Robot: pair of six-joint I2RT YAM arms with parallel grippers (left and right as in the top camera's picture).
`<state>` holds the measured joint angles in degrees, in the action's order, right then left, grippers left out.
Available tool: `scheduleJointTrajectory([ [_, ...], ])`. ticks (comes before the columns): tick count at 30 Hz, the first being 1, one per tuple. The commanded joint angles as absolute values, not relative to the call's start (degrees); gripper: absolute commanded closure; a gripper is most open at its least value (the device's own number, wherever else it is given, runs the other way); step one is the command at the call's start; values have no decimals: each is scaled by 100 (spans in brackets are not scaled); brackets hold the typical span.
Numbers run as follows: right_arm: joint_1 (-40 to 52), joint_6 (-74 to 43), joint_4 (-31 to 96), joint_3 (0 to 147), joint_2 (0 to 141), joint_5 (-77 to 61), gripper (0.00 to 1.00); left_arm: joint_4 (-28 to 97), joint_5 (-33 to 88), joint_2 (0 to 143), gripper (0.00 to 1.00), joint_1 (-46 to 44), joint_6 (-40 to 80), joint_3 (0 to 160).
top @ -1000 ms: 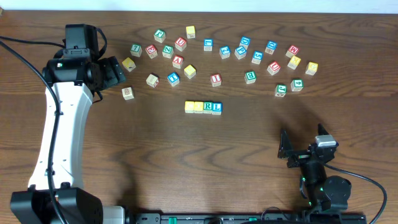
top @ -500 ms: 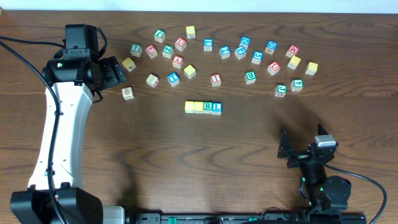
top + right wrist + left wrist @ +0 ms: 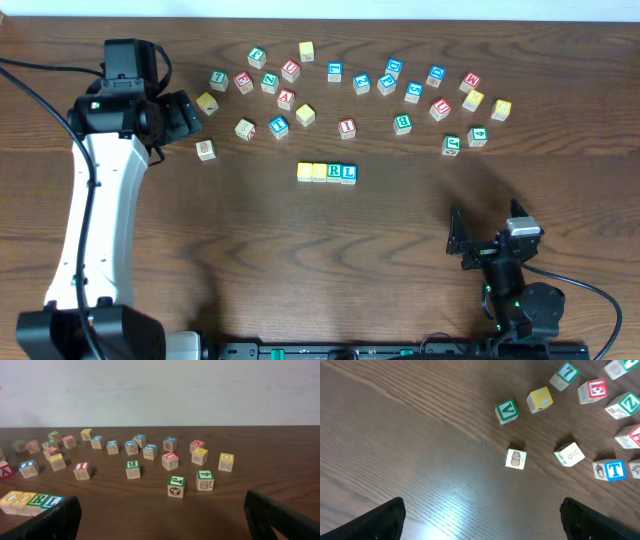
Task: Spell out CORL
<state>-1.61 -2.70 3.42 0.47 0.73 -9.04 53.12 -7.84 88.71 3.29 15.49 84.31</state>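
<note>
Open table (image 3: 300, 260) around CORL row (image 3: 327, 172)

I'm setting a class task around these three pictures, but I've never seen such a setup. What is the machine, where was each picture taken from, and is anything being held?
These are two robot arms at a wooden table. One picture looks straight down from above. It shows the white left arm reaching toward the far side and the small right arm folded near the front edge. The other two pictures come from a camera on each wrist. The dark shapes in their bottom corners are that arm's own fingers.

The left end effector and the right end effector are both open and hold nothing.

Many small letter cubes lie scattered across the far side. Nearer the middle, four cubes stand side by side in a row, which reads CORL in the right wrist view.
</note>
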Motion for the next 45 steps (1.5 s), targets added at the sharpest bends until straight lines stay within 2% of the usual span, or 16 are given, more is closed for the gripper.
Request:
scheduleJointTrajectory([
  [1,-239,-207,353,32,38,-939,1,5312,-825,8259,2,357,1374,8560],
  [11,-239,-207,353,32,38,-939,1,5037,-829,6337,3,405,1376,7867],
  [21,-239,-207,353,32,38,-939,1,2084,-821,3837,2,707,1369,4539],
  [31,-239,-207,353,32,38,-939,1,237,-821,1953,2,705,1238,2097],
  [45,-239,-207,353,32,38,-939,1,-58,-823,132,3,705,847,412],
])
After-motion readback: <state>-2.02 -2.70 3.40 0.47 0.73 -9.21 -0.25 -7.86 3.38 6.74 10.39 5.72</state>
